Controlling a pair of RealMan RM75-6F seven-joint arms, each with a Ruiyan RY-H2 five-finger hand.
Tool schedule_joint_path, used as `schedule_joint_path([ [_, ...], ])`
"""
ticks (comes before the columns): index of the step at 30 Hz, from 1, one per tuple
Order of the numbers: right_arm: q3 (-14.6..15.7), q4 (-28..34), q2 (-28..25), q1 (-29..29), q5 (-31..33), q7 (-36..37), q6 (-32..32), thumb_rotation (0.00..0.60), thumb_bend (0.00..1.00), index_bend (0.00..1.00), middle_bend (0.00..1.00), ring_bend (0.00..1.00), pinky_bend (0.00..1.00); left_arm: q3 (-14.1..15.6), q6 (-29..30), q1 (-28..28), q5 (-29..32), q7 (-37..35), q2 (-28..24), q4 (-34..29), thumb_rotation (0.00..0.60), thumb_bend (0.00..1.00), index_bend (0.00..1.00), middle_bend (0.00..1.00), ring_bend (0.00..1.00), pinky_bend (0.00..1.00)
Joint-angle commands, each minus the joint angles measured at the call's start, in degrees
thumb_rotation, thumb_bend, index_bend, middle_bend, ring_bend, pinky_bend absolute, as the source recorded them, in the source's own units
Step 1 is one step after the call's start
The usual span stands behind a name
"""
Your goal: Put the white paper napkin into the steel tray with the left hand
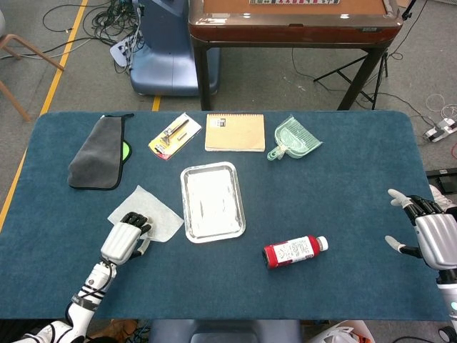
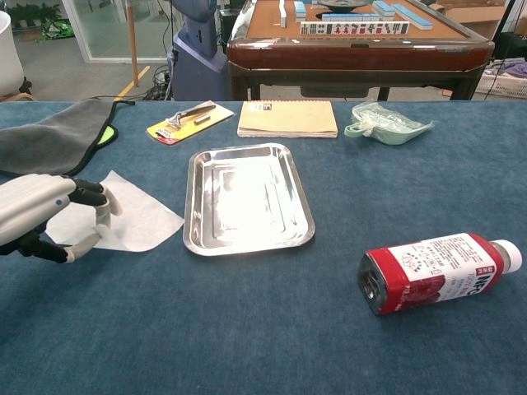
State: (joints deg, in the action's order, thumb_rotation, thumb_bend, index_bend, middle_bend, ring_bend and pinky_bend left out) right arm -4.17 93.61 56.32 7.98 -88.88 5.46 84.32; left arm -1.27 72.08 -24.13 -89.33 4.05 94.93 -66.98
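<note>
The white paper napkin [image 1: 156, 209] [image 2: 142, 216] lies on the blue table left of the steel tray [image 1: 211, 201] [image 2: 247, 197], which holds nothing. My left hand [image 1: 123, 239] [image 2: 41, 212] sits at the napkin's near left corner. Its fingers are curled over the paper and the thumb presses up from below, so the near edge is pinched and gathered. My right hand [image 1: 428, 232] hovers at the table's far right edge, fingers spread and holding nothing; only the head view shows it.
A red bottle [image 1: 294, 251] [image 2: 432, 271] lies on its side right of the tray. Behind the tray are a notebook [image 1: 235, 132], a green dustpan [image 1: 294, 138] and a yellow razor pack [image 1: 174, 135]. A grey cloth [image 1: 98, 152] lies at the back left.
</note>
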Motion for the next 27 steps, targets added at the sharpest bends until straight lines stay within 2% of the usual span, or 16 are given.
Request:
schedule_joint_path([
  [1,0.0,0.0,-0.1,-0.1,0.0,0.1,0.1,0.600,0.11,0.17,0.32,0.22,0.31,0.0,-0.1,-0.2,-0.1,-0.1,0.0,0.1,0.600,0.44,0.60,0.31,0.26,0.21],
  [10,-0.1,-0.4,0.0,-0.4,0.2,0.7,0.4,0.600,0.11,0.17,0.32,0.22,0.31,-0.8,-0.7,-1.5,-0.1,-0.7,-1.5,-0.6,0.600,0.44,0.65,0.31,0.26,0.21],
  [16,0.0,-0.5,-0.1,-0.5,0.1,0.8,0.5,0.600,0.11,0.17,0.32,0.22,0.31,-5.3,-1.6,-5.6,0.0,-5.0,-5.8,-6.4,0.600,0.44,0.64,0.31,0.26,0.21],
  [19,0.0,-0.4,-0.1,-0.6,0.0,0.8,0.6,0.600,0.11,0.17,0.32,0.22,0.31,-8.9,-2.1,-8.3,0.8,-8.0,-7.2,-8.0,0.600,0.44,0.64,0.31,0.26,0.21],
  [23,0.1,-0.4,0.0,-0.7,-0.1,0.7,0.8,0.600,0.11,0.17,0.32,0.22,0.31,-13.9,-2.8,-12.4,2.5,-11.2,-6.8,-7.7,0.600,0.44,0.64,0.31,0.26,0.21],
  [27,0.1,-0.2,-0.1,-0.8,0.0,0.5,0.9,0.600,0.11,0.17,0.32,0.22,0.31,-16.4,-3.2,-15.8,2.7,-13.0,-5.3,-8.1,0.600,0.44,0.63,0.31,0.26,0.21],
])
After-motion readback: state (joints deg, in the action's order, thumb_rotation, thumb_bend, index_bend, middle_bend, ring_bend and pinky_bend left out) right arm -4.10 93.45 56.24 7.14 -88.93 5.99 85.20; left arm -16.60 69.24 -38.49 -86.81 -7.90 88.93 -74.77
